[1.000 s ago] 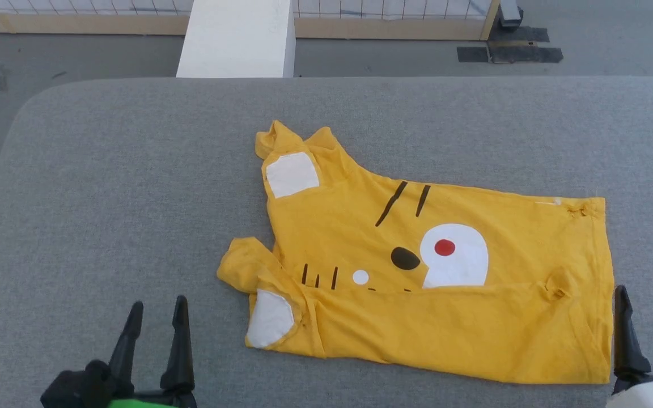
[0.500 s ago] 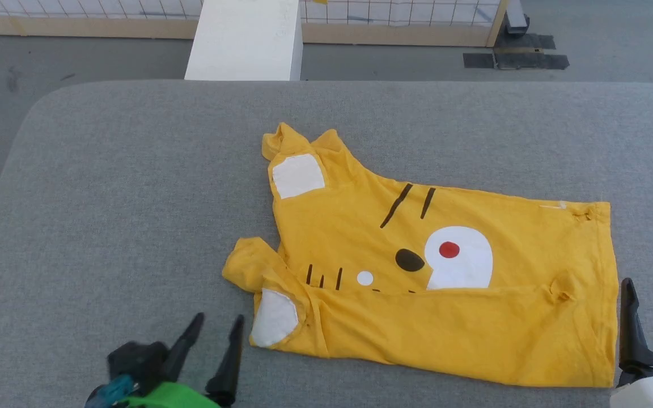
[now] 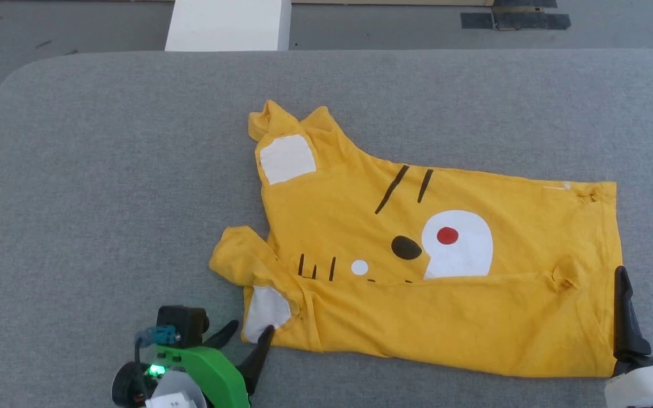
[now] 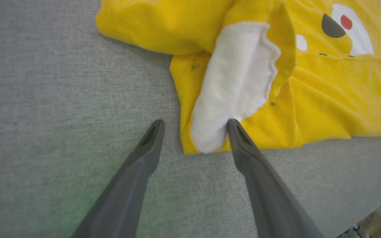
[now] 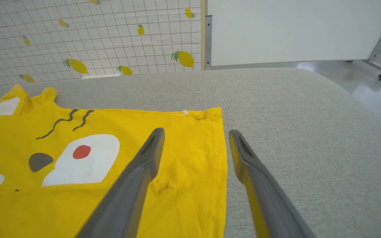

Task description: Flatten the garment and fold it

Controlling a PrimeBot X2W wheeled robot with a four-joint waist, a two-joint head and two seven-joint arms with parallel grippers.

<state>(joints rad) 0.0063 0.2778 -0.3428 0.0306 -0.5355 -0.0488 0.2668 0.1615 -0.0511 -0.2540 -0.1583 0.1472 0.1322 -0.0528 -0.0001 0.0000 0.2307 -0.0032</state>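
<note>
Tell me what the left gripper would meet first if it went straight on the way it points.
Probably the garment: its white-patched corner lies between the left gripper's open fingers, one fingertip about touching it. Height above the cloth is unclear.

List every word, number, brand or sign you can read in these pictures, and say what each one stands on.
No text can be read with confidence.
White sticker below the green bracket: small dark marks, too small to read.
Garment: cartoon face print, with no letters or numbers.
Lemon-patterned wall: a grid and lemons, no words.
</note>
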